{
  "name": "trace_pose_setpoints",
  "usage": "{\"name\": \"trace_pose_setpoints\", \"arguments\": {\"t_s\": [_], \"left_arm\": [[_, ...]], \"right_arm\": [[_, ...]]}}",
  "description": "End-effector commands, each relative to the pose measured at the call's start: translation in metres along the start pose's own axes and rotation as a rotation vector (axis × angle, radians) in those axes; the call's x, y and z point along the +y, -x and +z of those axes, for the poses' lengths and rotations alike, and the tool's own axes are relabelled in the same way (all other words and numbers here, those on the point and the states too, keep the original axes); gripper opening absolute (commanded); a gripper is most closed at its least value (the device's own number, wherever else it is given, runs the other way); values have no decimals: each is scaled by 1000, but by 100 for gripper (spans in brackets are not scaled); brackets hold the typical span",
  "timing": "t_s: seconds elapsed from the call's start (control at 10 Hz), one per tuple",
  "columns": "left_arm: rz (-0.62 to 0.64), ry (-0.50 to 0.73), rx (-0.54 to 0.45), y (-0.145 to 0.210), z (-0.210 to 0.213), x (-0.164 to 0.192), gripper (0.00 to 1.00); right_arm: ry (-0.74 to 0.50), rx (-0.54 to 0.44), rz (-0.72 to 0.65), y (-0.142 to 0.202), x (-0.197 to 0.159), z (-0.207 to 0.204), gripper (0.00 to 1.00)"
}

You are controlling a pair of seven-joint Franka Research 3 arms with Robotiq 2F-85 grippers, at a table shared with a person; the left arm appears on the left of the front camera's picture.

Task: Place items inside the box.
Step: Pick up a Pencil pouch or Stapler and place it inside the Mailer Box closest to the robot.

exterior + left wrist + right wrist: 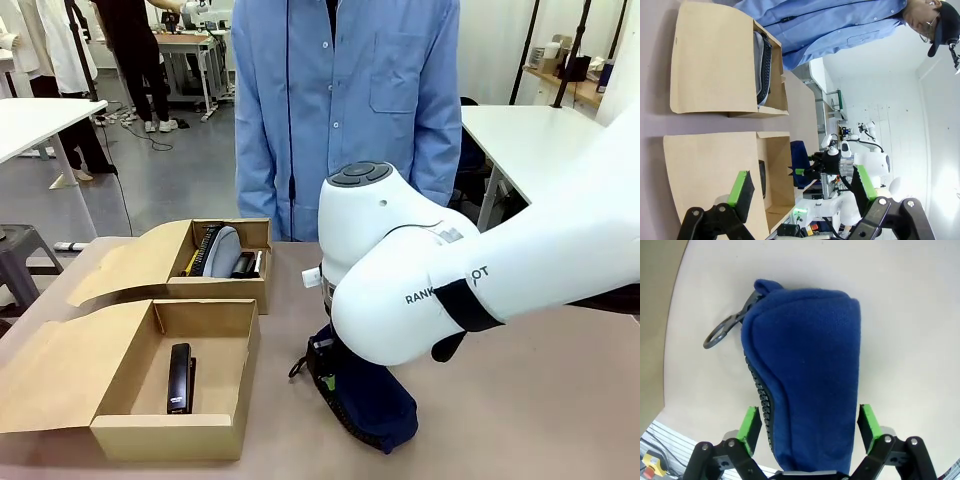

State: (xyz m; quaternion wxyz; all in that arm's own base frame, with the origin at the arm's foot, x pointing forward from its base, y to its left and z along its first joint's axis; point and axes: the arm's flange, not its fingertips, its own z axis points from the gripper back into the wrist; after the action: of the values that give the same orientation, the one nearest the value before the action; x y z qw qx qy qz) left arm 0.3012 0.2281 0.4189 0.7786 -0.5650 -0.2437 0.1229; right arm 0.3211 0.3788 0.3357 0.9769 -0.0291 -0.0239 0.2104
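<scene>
- Right hand (809,422): fingers spread wide, green pads (751,421) either side of navy blue zippered pouch (805,370); no squeeze visible.
- Pouch: lying on surface (910,315), one end between fingers, ring pull (720,335) at end away from hand.
- Left hand (802,185): fingers spread, nothing between.
- Near cardboard box (170,440): ahead of left hand, open, black stapler (180,378) lying inside.
- Far box (220,292): beyond near box, dark items packed in, yellow-and-black utility knife (192,263) among them.

The right arm (540,250) bears black lettering "RANK" and "OT" (middle hidden by a strap (465,305)).
</scene>
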Motion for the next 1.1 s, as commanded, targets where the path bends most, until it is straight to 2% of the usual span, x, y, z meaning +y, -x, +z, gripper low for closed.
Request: {"name": "trace_pose_setpoints", "arguments": {"t_s": [0.0, 0.2, 0.4, 0.5, 0.6, 0.7, 0.9, 1.0], "left_arm": [[-19, 22, -10, 1, 0, 0, 100], [-19, 22, -10, 1, 0, 0, 100], [-19, 22, -10, 1, 0, 0, 100], [-19, 22, -10, 1, 0, 0, 100], [-19, 22, -10, 1, 0, 0, 100], [-19, 22, -10, 1, 0, 0, 100], [-19, 22, -10, 1, 0, 0, 100], [-19, 22, -10, 1, 0, 0, 100]], "right_arm": [[34, 14, 2, -6, 5, -17, 100], [23, 66, -2, -11, 11, -38, 100], [-3, 75, -25, -11, 8, -37, 100], [7, 86, -54, -11, 6, -36, 42], [17, 86, -56, -11, 5, -36, 41], [21, 87, -56, -11, 5, -35, 0], [9, 84, -61, -10, 3, -34, 0], [10, 88, -69, -10, 3, -34, 16]]}}
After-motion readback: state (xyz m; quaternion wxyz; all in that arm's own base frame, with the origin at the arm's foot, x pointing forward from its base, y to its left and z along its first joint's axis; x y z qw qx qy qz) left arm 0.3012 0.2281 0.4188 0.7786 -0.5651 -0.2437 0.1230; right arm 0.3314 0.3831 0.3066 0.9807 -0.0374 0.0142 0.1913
